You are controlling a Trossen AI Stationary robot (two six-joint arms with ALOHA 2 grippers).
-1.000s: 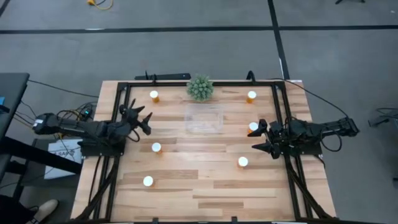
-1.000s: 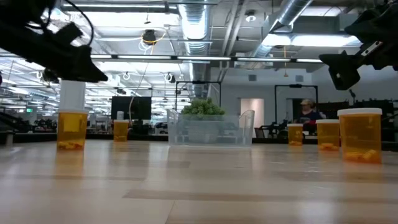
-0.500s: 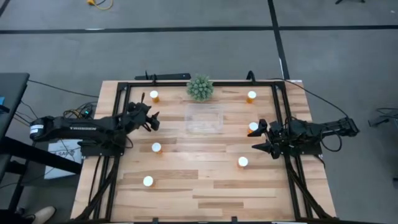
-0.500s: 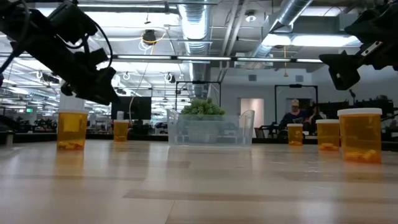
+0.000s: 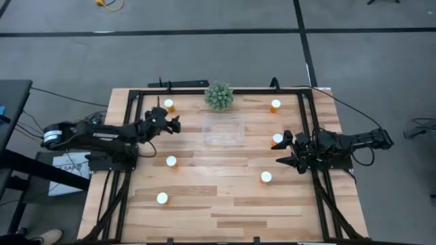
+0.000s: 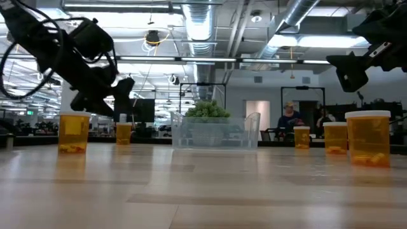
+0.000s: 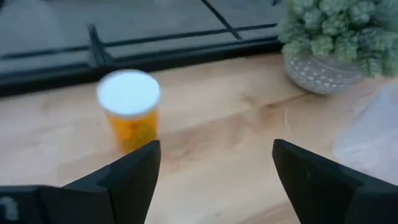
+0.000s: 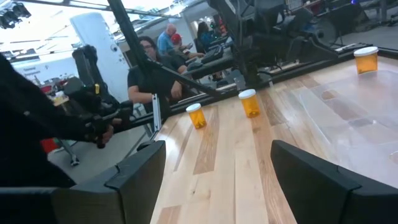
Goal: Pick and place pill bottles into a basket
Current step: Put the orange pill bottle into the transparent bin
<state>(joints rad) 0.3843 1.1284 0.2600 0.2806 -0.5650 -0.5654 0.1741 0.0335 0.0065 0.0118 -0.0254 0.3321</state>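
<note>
Six orange pill bottles with white caps stand upright on the wood table: far left, far right, right, centre left, near right, near left. The clear basket stands in front of the green plant. My left gripper is open and empty above the table, between the far-left bottle and the basket. My right gripper is open and empty at the table's right side, just beside the right bottle.
A black frame runs around the table along its far, left and right edges. The plant's pot stands close to the basket's far wall. People sit in the room beyond the table. Bare wood lies in the near middle.
My left gripper has gone toward the table's right edge and a little toward the far edge, coming lower, and now hangs between the far-left bottle and the basket. It stays open. My right gripper has kept still.
</note>
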